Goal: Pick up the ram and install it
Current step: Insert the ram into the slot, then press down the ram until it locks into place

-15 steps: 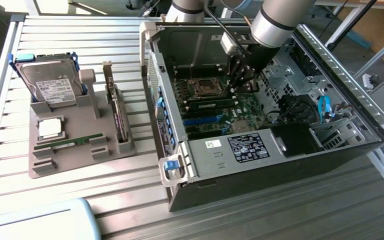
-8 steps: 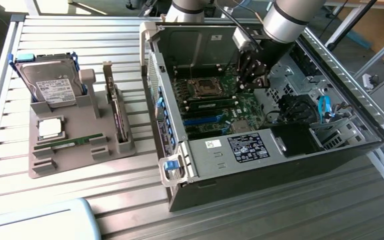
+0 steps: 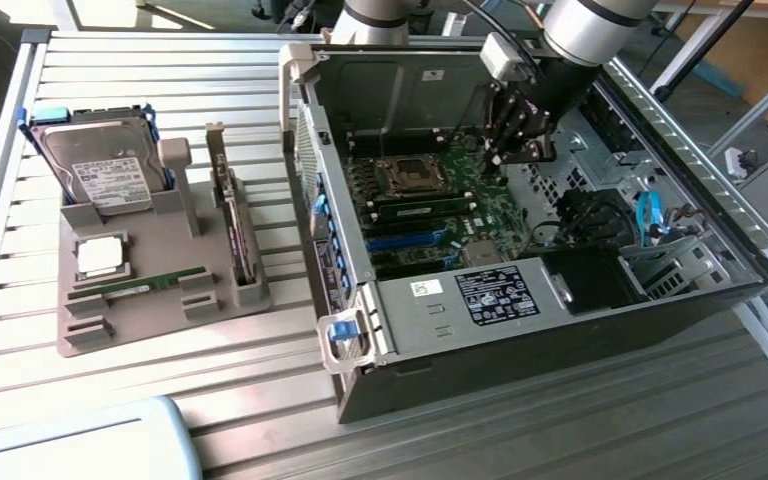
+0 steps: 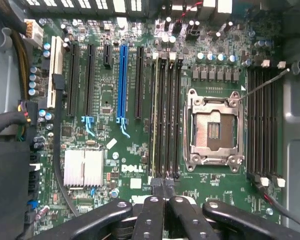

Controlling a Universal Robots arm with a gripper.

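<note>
A thin green ram stick (image 3: pixel 137 285) stands on edge in the grey holder (image 3: pixel 157 310) at the exterior view's left. A second ram stick (image 4: pixel 154 115) stands on edge in the memory slot furthest from the empty processor socket (image 4: pixel 213 130); in the exterior view this seated stick (image 3: pixel 424 208) shows just in front of the socket. My gripper (image 3: pixel 499 158) hangs inside the open computer case (image 3: pixel 398 330) over the motherboard. The black fingers (image 4: pixel 151 210) are shut together with nothing between them, and the gripper (image 4: pixel 163 186) sits just past one end of the memory slots.
The holder also carries a hard drive (image 3: pixel 104 165), a silver processor chip (image 3: pixel 101 255) and an upright expansion card (image 3: pixel 231 225). Cables (image 3: pixel 644 215) and a black power supply (image 3: pixel 584 280) sit at the case's right. A pale blue bin (image 3: pixel 77 445) stands at the front left.
</note>
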